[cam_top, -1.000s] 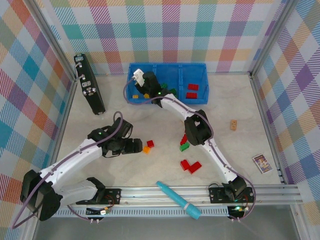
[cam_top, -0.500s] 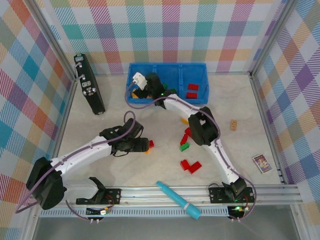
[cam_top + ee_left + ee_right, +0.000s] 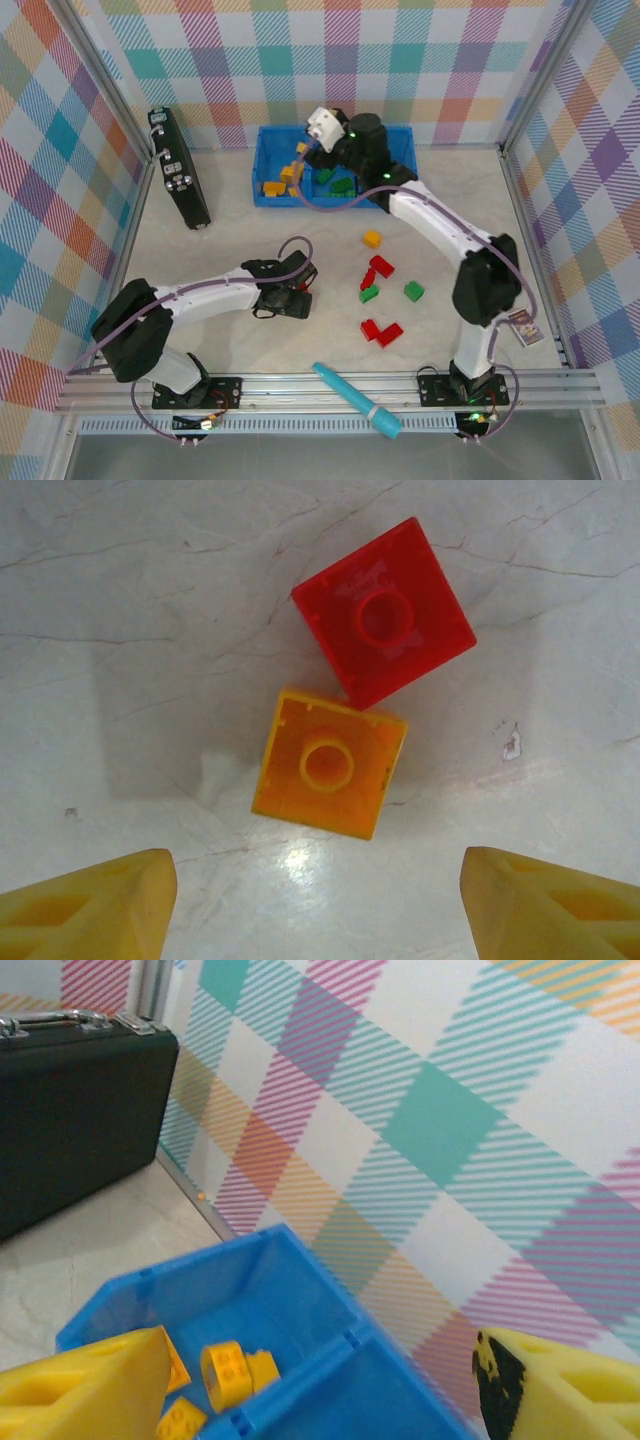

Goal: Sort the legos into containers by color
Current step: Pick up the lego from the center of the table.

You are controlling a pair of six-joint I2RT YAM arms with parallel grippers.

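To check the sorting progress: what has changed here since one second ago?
The left gripper moved right and now hovers open over the orange brick and red brick. The right gripper rose and swung rightward over the blue bin, open. The loose bricks, teal stick and black case stayed.

A robot lab test cell: plaid-papered walls (image 3: 340, 60) on aluminium framing (image 3: 300, 386) enclose a marble-look tabletop (image 3: 470, 200).
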